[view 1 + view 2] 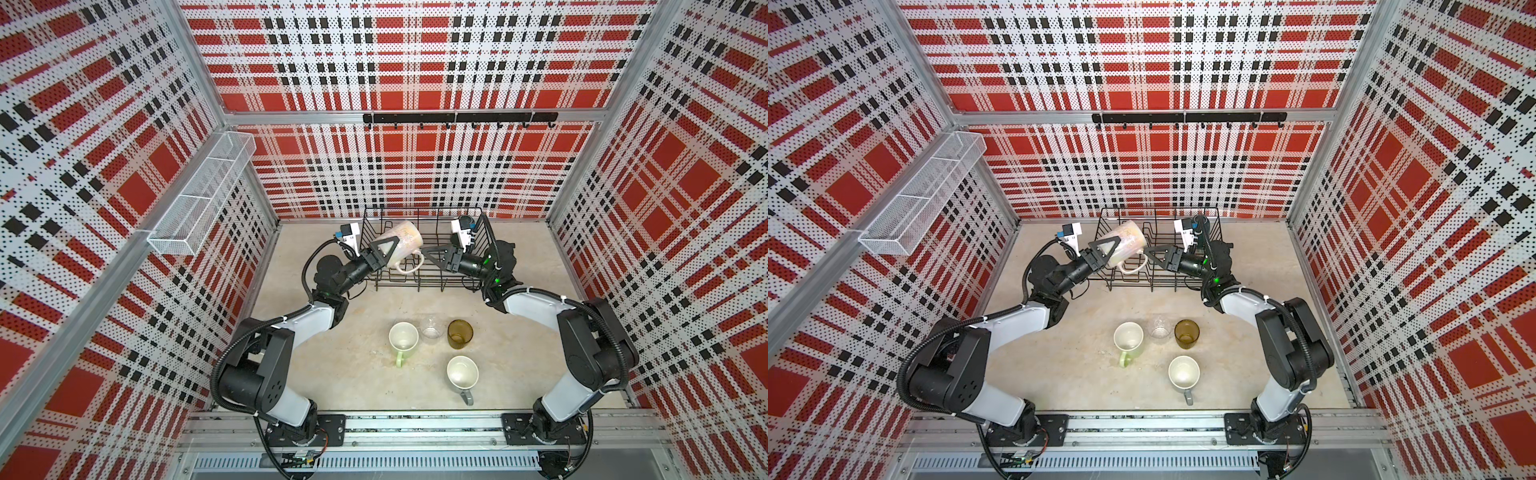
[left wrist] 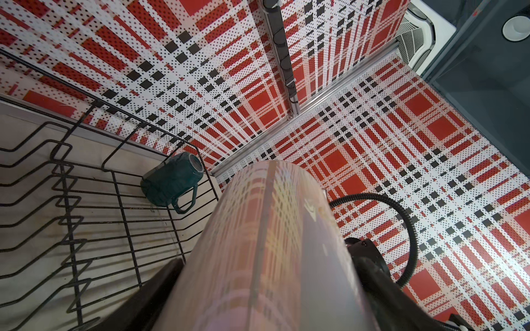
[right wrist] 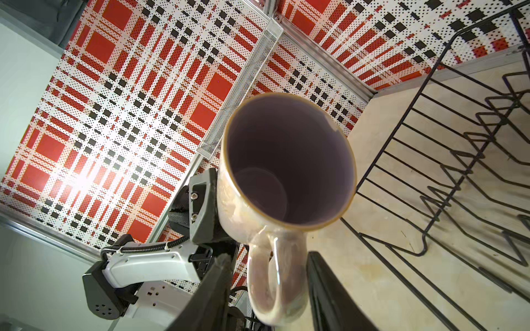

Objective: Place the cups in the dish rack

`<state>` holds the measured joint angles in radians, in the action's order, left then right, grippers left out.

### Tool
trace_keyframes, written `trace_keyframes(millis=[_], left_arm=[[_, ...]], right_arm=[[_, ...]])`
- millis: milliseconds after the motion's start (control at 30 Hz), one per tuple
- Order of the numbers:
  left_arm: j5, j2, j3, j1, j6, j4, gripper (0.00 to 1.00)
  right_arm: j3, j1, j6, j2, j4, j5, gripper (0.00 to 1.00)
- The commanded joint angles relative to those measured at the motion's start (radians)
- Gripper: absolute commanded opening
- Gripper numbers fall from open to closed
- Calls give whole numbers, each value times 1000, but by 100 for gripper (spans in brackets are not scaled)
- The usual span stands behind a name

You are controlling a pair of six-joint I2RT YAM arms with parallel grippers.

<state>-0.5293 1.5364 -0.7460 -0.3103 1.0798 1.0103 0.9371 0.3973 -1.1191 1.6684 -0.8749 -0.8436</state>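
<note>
My left gripper (image 1: 388, 249) (image 2: 269, 266) is shut on the body of the pale pink mug (image 1: 401, 243) (image 3: 286, 160), holding it tilted above the black wire dish rack (image 1: 440, 283) (image 2: 120, 183). My right gripper (image 1: 430, 253) (image 3: 269, 258) is open, its jaws on either side of the mug's handle with a gap on both sides. A dark teal mug (image 2: 169, 180) stands upside down in a corner of the rack. On the table in front stand a light green mug (image 1: 403, 336), a clear glass (image 1: 431, 327), an amber tumbler (image 1: 459, 333) and a grey mug (image 1: 462, 372).
A long white mesh basket (image 1: 199, 195) hangs on the left wall and a black hook rail (image 1: 459, 117) on the back wall. Plaid walls close in three sides. The rack's upright wire loops (image 3: 464, 160) stand beside the mug.
</note>
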Motion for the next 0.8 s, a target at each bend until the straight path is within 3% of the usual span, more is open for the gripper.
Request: trace_keyframes(millis=[0,133,267,367,567,667,767], left_arm=[[54,-11,-8,-6,23,136,23],[79,-6,-3,-6,36,137,23],[103,-5,4,-12,50,131,23],[128,-7,11,-19,56,128,23],[246,-50,38,-62,86,83,24],[327,-81,49,-93,97,39,24],[383,-102,60,-110,139,2,25]], right_arm=[[-6,-5,116,-50,120,48,48],[24,-5,367,-123,376,136,48],[78,17,750,-207,672,303,48],[83,70,1008,-271,760,428,48],[50,215,1509,-332,757,648,53],[-26,293,1672,-356,612,813,71],[-20,330,1753,-338,597,864,73]])
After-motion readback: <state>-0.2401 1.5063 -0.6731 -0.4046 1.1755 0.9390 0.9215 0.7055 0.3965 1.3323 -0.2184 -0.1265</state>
